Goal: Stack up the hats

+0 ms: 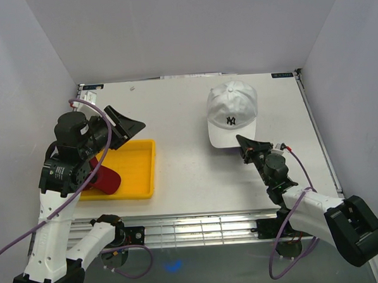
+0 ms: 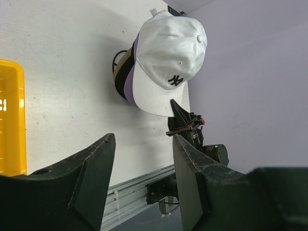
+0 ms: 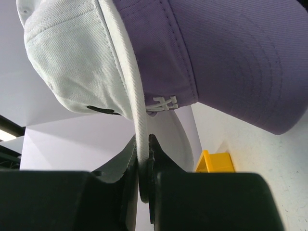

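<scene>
A white hat (image 1: 232, 111) with an NY logo sits at the back right of the table. In the left wrist view this white hat (image 2: 168, 53) lies on top of a purple hat, a tan hat (image 2: 123, 63) and a black hat (image 2: 118, 83). My right gripper (image 1: 244, 145) is shut on its brim edge (image 3: 139, 120), with the purple hat (image 3: 231, 57) above the fingers. A red hat (image 1: 107, 180) lies in the yellow tray (image 1: 136, 169), partly hidden by my left arm. My left gripper (image 1: 126, 127) hangs open and empty above the tray's far end.
The yellow tray (image 2: 10, 120) sits at the front left, near the table's front rail (image 1: 200, 226). Walls close in the table on the left, back and right. Bare table surface (image 1: 182, 135) lies between the tray and the hat pile.
</scene>
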### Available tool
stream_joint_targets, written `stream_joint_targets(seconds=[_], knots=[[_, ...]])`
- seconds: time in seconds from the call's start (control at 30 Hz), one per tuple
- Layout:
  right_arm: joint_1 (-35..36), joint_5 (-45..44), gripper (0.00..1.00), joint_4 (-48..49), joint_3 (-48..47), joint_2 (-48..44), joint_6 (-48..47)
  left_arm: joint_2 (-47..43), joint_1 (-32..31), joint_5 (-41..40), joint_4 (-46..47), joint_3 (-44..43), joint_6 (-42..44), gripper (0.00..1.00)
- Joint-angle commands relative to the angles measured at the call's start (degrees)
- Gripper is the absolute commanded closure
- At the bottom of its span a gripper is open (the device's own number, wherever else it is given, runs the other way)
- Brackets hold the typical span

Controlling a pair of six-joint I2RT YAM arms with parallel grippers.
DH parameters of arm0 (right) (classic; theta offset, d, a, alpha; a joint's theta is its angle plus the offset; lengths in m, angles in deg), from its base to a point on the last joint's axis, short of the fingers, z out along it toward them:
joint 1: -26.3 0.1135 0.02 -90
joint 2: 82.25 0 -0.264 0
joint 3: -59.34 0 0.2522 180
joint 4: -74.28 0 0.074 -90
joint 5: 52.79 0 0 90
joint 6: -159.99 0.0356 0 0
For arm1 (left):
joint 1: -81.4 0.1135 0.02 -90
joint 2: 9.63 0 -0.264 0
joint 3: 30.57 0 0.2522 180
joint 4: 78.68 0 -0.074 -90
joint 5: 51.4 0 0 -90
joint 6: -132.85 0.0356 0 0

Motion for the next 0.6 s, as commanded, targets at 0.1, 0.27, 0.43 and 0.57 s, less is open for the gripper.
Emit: stream_joint_targets(seconds=[0.1, 0.27, 0.43, 0.57], knots=[[-1.75, -1.29, 0.92, -20.69, 4.92, 4.98, -1.81, -1.09, -0.22, -0.56, 0.13, 0.58, 1.04, 0.39], [-2.28, 0.21, 0.92, -22.0, 4.13, 7.17, -2.43, -1.35, -0.22, -0.56, 0.13, 1.02, 1.04, 0.39], [-2.98, 0.39, 0.92, -24.9, 4.13, 7.09, -2.51, -1.52, -0.3, -0.91, -0.31, 0.93, 1.22, 0.39], [-4.12, 0.82, 0.92, -27.54, 3.26, 7.0, -3.3, -1.79, -0.3, -1.08, -0.39, 1.28, 1.22, 0.39]])
